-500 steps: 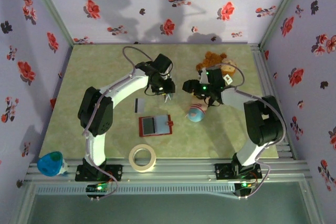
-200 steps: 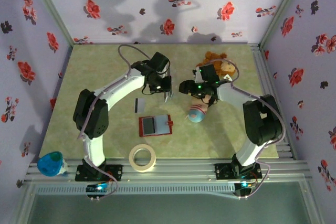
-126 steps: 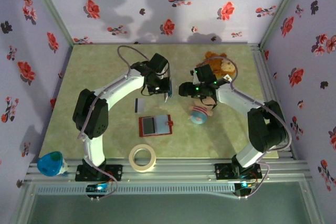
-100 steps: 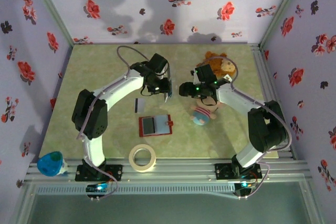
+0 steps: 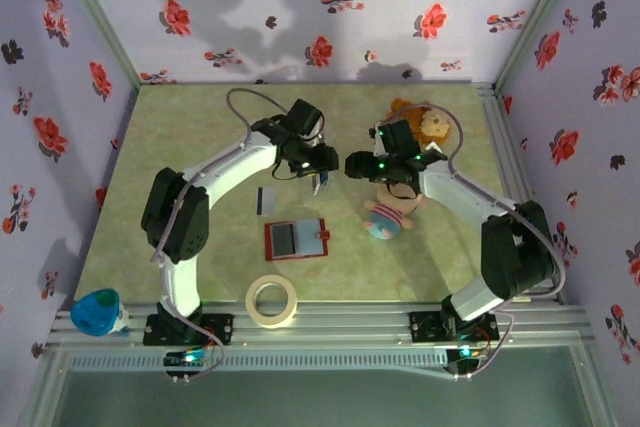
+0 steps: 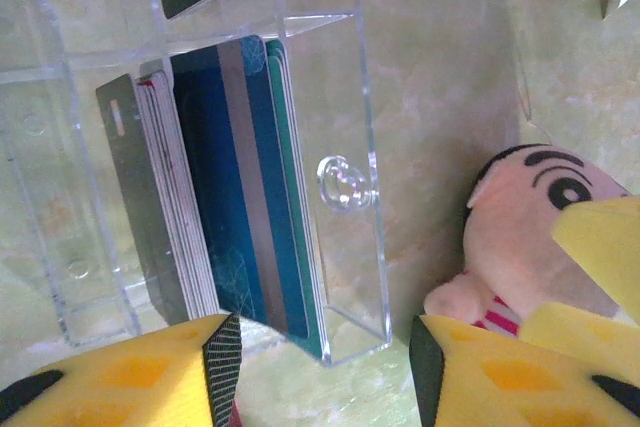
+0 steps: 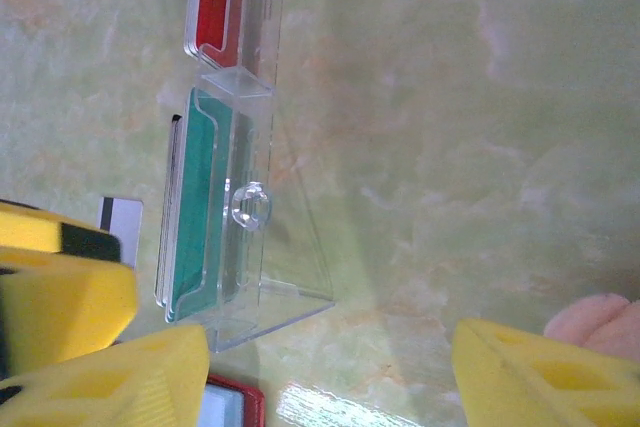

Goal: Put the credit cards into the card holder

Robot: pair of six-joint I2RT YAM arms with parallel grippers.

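Left gripper (image 6: pixel 320 372) has sprung apart since a second ago, empty now! We see a grey card (image 5: pixel 266 199) just beyond the open red card holder (image 5: pixel 295 239), teal credit cards (image 6: pixel 250 187) stacked in the clear stand (image 6: pixel 345 182), and the right gripper (image 7: pixel 330 367) spread wide, holding nothing.

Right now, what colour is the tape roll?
Cream ring-shaped tape roll; clearest in top external view.

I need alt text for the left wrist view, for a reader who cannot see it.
A clear plastic stand holds a stack of blue and teal cards. The open left gripper hovers near it, a plush doll at right.
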